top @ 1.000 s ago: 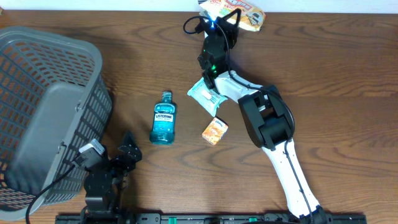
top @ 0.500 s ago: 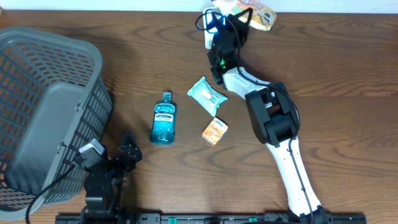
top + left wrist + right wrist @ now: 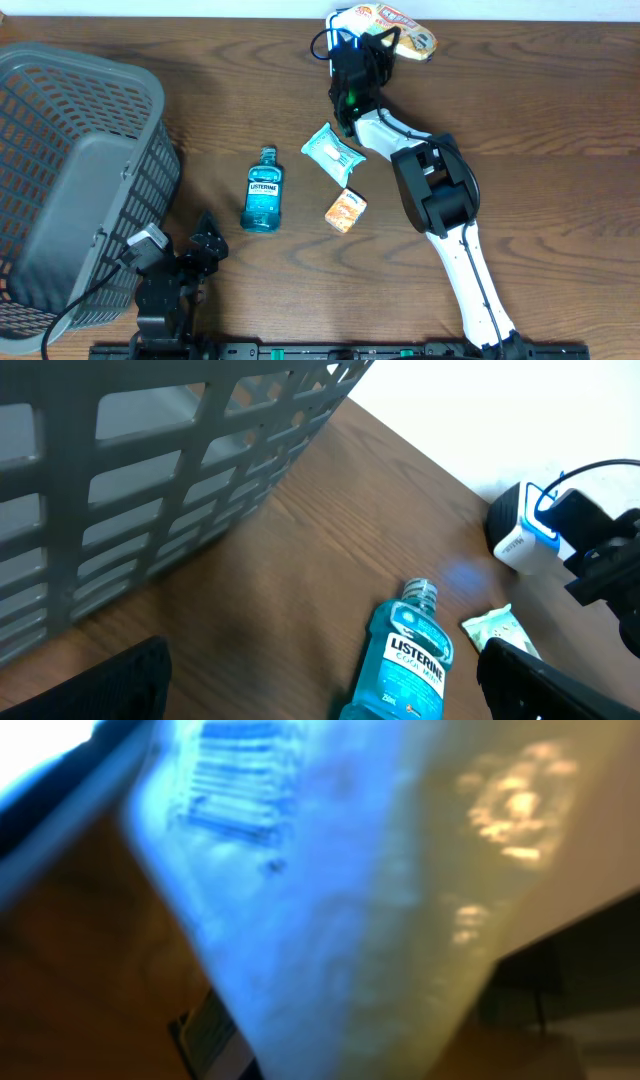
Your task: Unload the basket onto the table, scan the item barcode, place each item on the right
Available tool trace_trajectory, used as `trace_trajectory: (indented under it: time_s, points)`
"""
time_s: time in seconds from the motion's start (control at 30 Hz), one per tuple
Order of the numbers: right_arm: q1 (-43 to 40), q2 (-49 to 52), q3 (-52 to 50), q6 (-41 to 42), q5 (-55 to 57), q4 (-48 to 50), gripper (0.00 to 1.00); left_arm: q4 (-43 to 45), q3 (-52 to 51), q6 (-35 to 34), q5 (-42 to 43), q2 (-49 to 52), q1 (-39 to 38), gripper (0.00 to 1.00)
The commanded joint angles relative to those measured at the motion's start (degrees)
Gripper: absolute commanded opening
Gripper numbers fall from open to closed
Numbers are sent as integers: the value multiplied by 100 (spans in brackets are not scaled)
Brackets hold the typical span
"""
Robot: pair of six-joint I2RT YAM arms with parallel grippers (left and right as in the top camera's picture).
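Note:
My right gripper is shut on a crinkly snack bag at the table's far edge. It holds the bag beside the small white scanner, which glows blue. The bag fills the right wrist view and hides the fingers. Its printed barcode sits at the upper left, washed in blue light. My left gripper rests at the near left of the table, open and empty. In the left wrist view, that gripper has its dark fingers wide apart.
A blue Listerine bottle lies on its side mid-table. A pale green wipes pack and a small orange box lie to its right. A large grey slotted basket takes up the left side.
My right arm has carried the snack bag only slightly to the right. The left arm has not moved.

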Motion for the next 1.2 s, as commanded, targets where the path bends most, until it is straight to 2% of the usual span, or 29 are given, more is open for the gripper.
trace_trajectory:
  time_s: [0.0,0.17,0.33,0.4,0.47,0.6,0.77,0.87,1.0,1.17]
  points:
    - [219,-26,92,-111,-26,-485,1,-120,-50,-9,-72,-42,17,98]
    - [330,-208,85,369,-15,-1685,1,-120,-50,-9,-72,-42,17,98]
    - [363,-660,68,706,-24,-2459,1,-120,-50,-9,-72,-42,17,98]
    - [358,-979,59,916,-101,-3156,1,-120,-50,-9,-72,-39,17,98]
    - [345,-1429,55,1467,-354,-4144,1,-120,-50,-9,-70,-42,17,98]
    - [304,-2494,55,2645,-911,-5429,1,-120,-50,-9,-70,-42,17,98]
    - [122,-3703,55,3587,-1375,-6054,1,-120,-50,-9,-70,-39,17,98]
    - [-122,-4406,55,3998,-1655,-6282,1,-120,-50,-9,-70,-39,17,98]
    - [-881,-5206,55,5010,-1897,-6728,1,-120,-50,-9,-70,-42,17,98]
    - [-2251,-5386,52,7051,-2238,-7746,1,-120,-50,-9,-70,-42,17,98]
